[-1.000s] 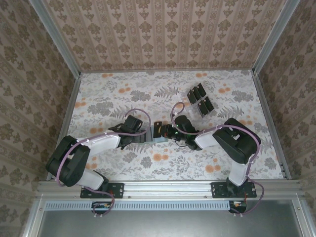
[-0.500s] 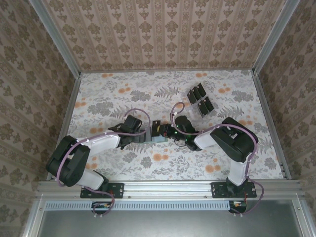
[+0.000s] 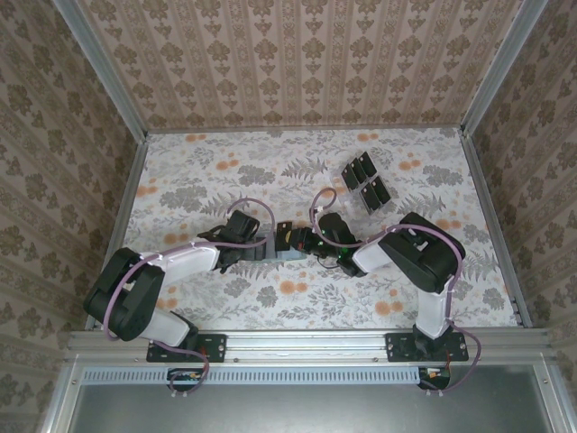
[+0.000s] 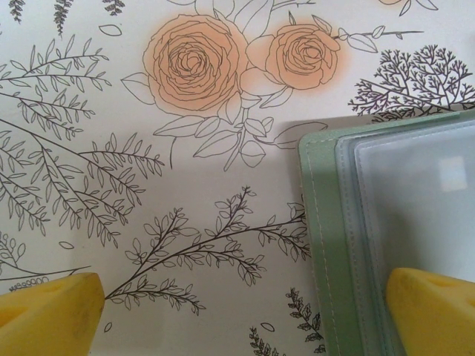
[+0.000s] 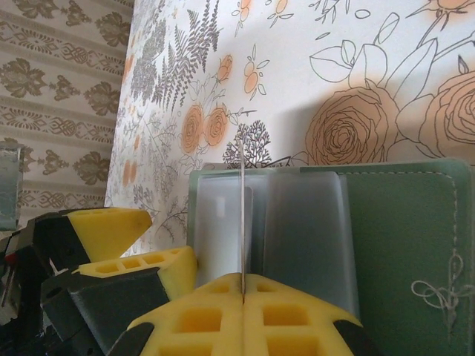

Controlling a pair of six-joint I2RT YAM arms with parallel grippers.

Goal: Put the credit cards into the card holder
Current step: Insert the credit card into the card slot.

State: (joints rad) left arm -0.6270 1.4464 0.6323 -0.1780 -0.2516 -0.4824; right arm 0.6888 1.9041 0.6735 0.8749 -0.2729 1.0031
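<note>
**A:** Patterned wallpaper (image 3: 297, 63) on every side and a floral table (image 3: 406, 289) below. Which step is this?

**B:** Feeding a card in, I'd say. The right end effector (image 5: 243, 285) is clenched on one thin card (image 5: 243, 193). The card shows edge-on and stands straight out from the fingertips.

**A:** Where's the card holder?

**B:** The green card holder (image 5: 401, 222) lies open and flat on the table, right in front of that end effector, with its clear pockets (image 5: 304, 222) facing up. The card's far edge hangs over those pockets. I can't tell whether it has gone into one.

**A:** And the other arm?

**B:** The left end effector (image 4: 237, 315) is released, jaws spread wide. One finger is over the holder's edge and the other over bare table. I can't tell whether it presses down.

**A:** Any more cards?

**B:** The other credit cards (image 3: 380, 192) sit in a clear tray (image 3: 365, 183), well beyond the right end effector.

**A:** What does the next move need?

**B:** Probably lining the card's edge up with a pocket mouth and sliding it in gently. The left end effector would need to pin the holder so it doesn't skid.
</note>
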